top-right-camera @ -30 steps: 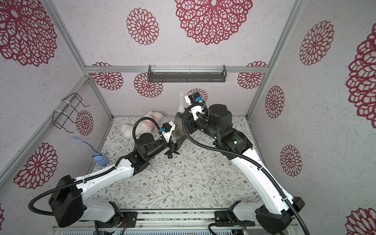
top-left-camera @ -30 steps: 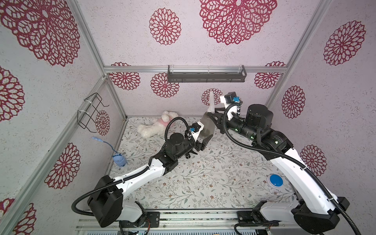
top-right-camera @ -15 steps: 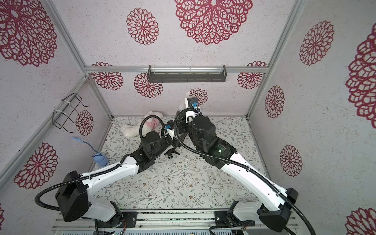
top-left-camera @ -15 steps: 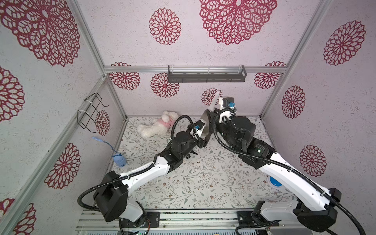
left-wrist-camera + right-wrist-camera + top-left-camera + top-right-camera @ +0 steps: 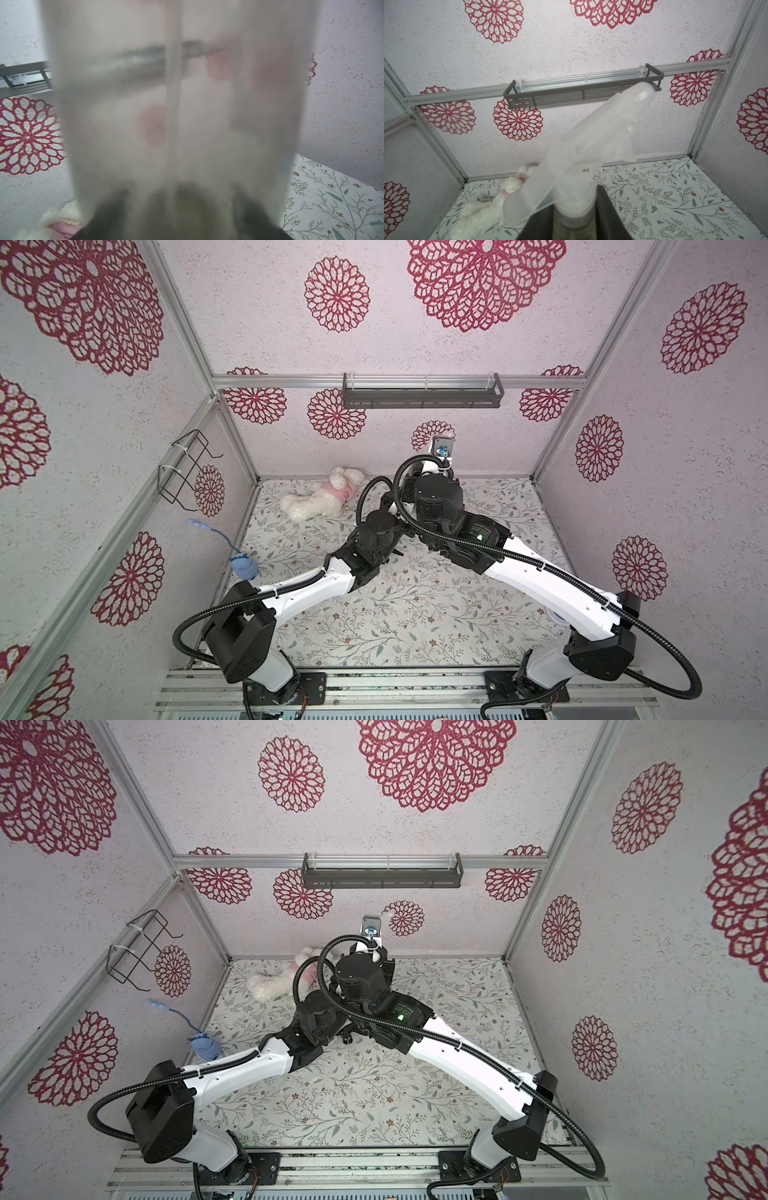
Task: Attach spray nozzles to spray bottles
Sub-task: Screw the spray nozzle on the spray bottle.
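Both arms meet over the middle rear of the floral-patterned table (image 5: 415, 614), their wrists crossing so that the grippers themselves are hidden in both top views. In the right wrist view, the right gripper (image 5: 574, 209) is clamped tight on the screw collar of the clear translucent spray nozzle (image 5: 591, 145), dark fingers (image 5: 607, 212) flanking the collar on either side; the nozzle's head and trigger angle up and away from the camera toward the back wall. Below the collar a brownish neck is just visible, but whether the collar is seated on it cannot be determined. The left wrist view is almost wholly filled by the smoky translucent spray bottle (image 5: 176, 114), pressed close to the lens and blurred, with a thin tube running down inside it; dark shapes at its base appear to be the left gripper (image 5: 182, 212), jaws spread part-way around the bottle's body — a hold on the bottle, as far as the blur allows. The second bottle and the black nozzle cannot be made out in any view. Other items noted: a white plush toy (image 5: 320, 499) lying near the rear of the table, a blue brush (image 5: 245, 568) at the table's left edge, a wire rack (image 5: 187, 468) on the left wall, and a dark shelf (image 5: 422, 391) on the back wall.
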Controlling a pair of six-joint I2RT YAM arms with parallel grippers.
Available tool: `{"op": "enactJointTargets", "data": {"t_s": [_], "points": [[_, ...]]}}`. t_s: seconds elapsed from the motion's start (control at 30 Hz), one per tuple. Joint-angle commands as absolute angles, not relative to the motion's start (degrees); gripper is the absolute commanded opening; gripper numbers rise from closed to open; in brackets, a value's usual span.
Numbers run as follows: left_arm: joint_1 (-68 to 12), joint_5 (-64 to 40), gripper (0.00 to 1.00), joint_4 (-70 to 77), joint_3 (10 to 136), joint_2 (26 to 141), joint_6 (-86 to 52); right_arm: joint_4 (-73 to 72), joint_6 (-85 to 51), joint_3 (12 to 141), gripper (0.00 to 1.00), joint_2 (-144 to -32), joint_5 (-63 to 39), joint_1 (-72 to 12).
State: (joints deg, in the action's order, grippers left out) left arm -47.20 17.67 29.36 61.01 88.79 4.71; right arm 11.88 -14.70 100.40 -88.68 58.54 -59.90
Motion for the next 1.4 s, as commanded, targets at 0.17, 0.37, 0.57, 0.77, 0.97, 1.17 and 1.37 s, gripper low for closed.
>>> {"op": "enactJointTargets", "data": {"t_s": [0.17, 0.37, 0.57, 0.77, 0.97, 1.17, 1.37], "points": [[-49.1, 15.2, 0.47, 35.4, 60.8, 86.5, 6.6, 17.6, -13.7, 98.6, 0.47, -86.2, 44.2, -61.9], [-48.0, 11.4, 0.47, 33.0, 59.2, 84.4, 5.3, 20.4, -12.7, 95.5, 0.63, -79.2, 34.2, -60.4], [-45.7, 7.2, 0.47, 30.2, 58.8, 82.2, 2.9, 25.0, -11.2, 92.3, 0.71, -73.2, 29.9, -58.8], [-42.9, 1.9, 0.47, 28.5, 58.4, 80.2, 0.2, 26.8, -9.8, 88.2, 0.69, -67.4, 25.3, -56.6], [-42.5, -0.2, 0.48, 27.7, 58.2, 79.7, -0.3, 27.3, -7.9, 89.9, 0.62, -65.3, 16.8, -53.3], [-42.5, -2.7, 0.48, 26.1, 58.1, 79.3, -0.3, 28.6, -2.8, 93.5, 0.59, -65.4, 8.4, -47.8], [-42.4, -5.3, 0.49, 23.7, 59.2, 79.6, -0.1, 31.0, 2.8, 96.9, 0.73, -65.6, 2.3, -46.5]]}}
